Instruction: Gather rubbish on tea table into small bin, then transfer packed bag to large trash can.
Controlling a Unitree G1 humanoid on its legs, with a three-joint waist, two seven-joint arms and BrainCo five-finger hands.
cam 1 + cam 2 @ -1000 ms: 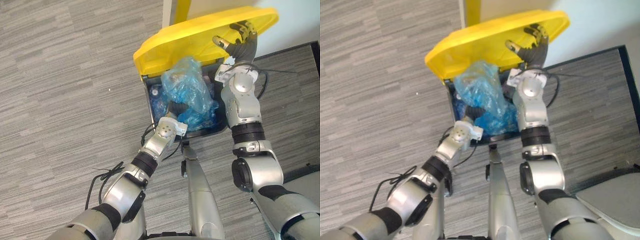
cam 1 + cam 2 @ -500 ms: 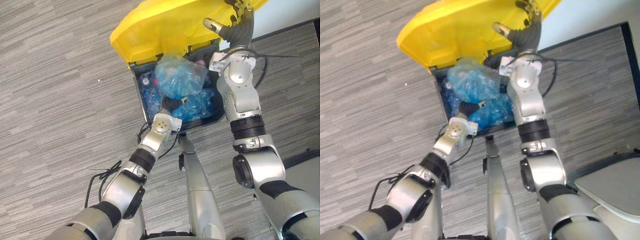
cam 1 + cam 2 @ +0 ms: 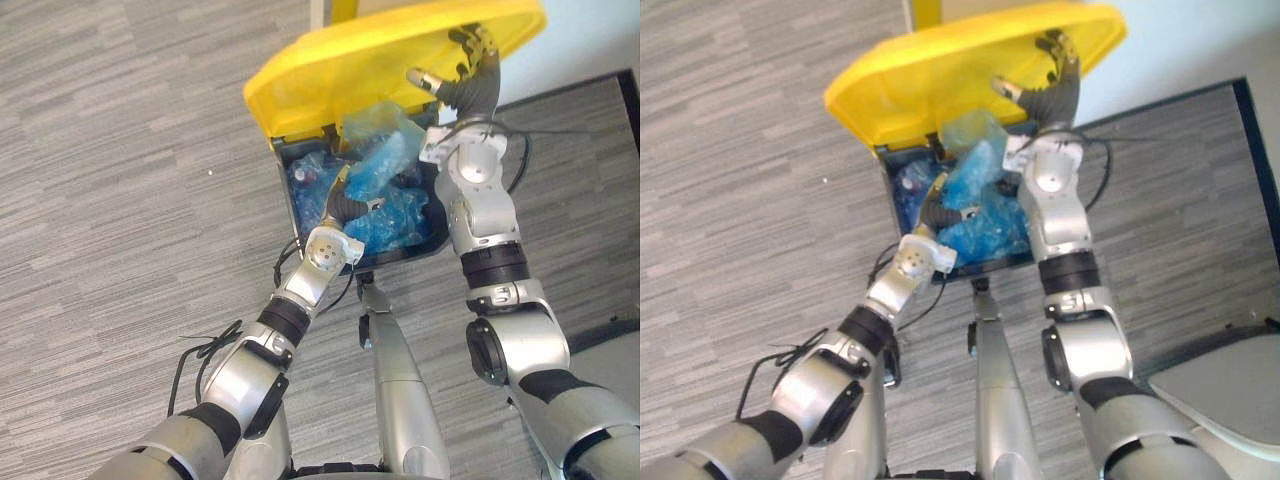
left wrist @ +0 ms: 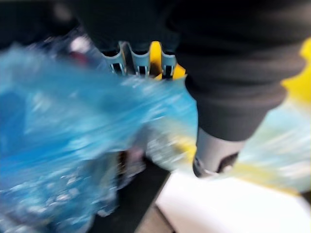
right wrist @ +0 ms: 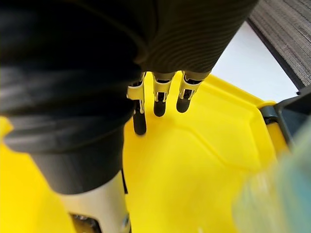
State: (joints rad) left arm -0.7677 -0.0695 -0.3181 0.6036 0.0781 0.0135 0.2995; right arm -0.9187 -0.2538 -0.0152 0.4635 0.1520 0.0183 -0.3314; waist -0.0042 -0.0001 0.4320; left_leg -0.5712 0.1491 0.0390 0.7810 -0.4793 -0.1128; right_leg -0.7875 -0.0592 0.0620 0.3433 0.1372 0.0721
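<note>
A dark large trash can (image 3: 287, 196) stands on the carpet in front of me with its yellow lid (image 3: 340, 75) tipped up. My right hand (image 3: 463, 80) presses straight fingers (image 5: 158, 95) flat against the lid's underside (image 5: 204, 160) and holds it open. The packed blue bag (image 3: 388, 188) lies inside the can on other blue rubbish. My left hand (image 3: 339, 196) hovers over the can's opening, fingers (image 4: 140, 62) straight and thumb (image 4: 214, 155) apart. The blue bag (image 4: 73, 121) lies loose beside that hand, not gripped.
Grey striped carpet (image 3: 120, 200) surrounds the can. A yellow post (image 3: 343, 8) and a pale wall (image 3: 590, 40) stand behind it. A dark skirting strip (image 3: 1200, 100) runs along the right, and a pale flat object (image 3: 1230, 400) lies at the lower right.
My left hand has uncurled and let go of the blue bag, which dropped from above the rim down into the can. The right hand still props the lid. The view shifted.
</note>
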